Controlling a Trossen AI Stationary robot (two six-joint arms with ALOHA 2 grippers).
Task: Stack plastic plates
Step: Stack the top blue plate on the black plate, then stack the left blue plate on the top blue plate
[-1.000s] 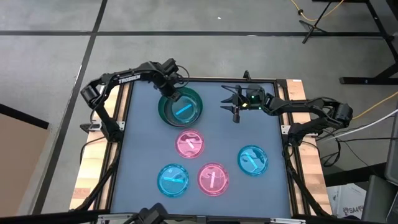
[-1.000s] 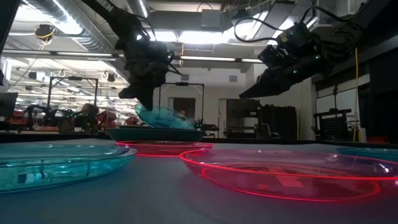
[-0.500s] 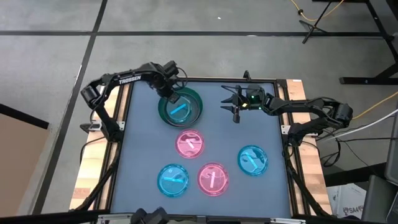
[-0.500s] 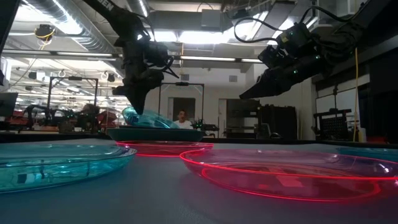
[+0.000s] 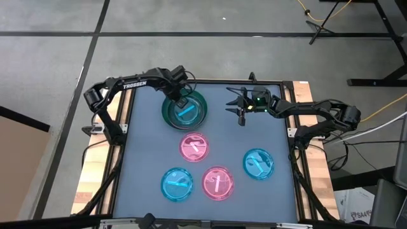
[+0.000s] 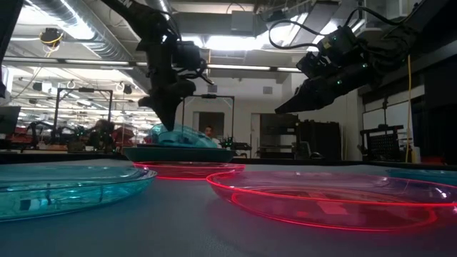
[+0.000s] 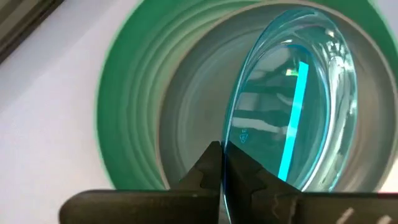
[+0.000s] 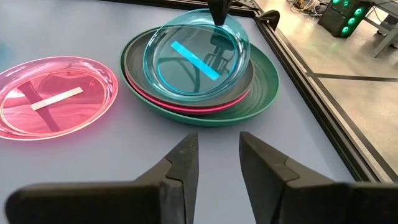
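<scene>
At the table's far middle a large dark green plate (image 5: pixel 201 117) carries a solid pink plate (image 8: pixel 186 107) and a dark grey plate (image 8: pixel 134 62). A translucent cyan plate (image 5: pixel 187 112) lies tilted on top of them, and my left gripper (image 5: pixel 180 100) is shut on its rim. To the right of the stack my right gripper (image 5: pixel 239 109) hovers open above the table, holding nothing. Two translucent pink plates (image 5: pixel 194 147) (image 5: pixel 217 182) and two cyan ones (image 5: pixel 177 184) (image 5: pixel 258 163) lie singly on the nearer half of the table. My left gripper pinches the cyan plate's rim (image 7: pixel 225 144) between its two fingers (image 7: pixel 202 173), on the plate's far-left side. The fingers come from above, pointing steeply down. The held side is raised and the plate tilts, its opposite side (image 8: pixel 198 94) resting on the dark grey plate.
A black frame (image 5: pixel 287 114) borders the grey table top (image 5: pixel 146 146), with wooden boards outside it on both sides. Bare table lies between the stack and the single plates and along the left side.
My left gripper has swung a little toward the table's right over the stack and turned at the wrist, staying shut on the cyan plate's rim. The plate has swung round with it and now lies lower and flatter on the stack.
</scene>
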